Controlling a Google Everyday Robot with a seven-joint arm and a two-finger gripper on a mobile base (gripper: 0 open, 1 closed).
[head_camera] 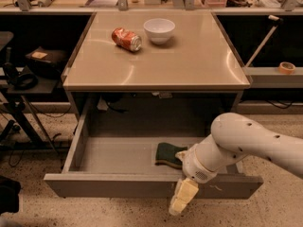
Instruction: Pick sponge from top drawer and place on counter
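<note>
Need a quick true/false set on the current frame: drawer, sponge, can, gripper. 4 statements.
1. The top drawer is pulled open. True.
2. The sponge lies on the counter. False: it lies inside the open drawer, its right end hidden behind the arm.
3. The red can stands upright on the counter. False: it lies on its side, left of the white bowl.
4. The gripper is down at the drawer's front panel, right of centre and close to the sponge. True.
</note>
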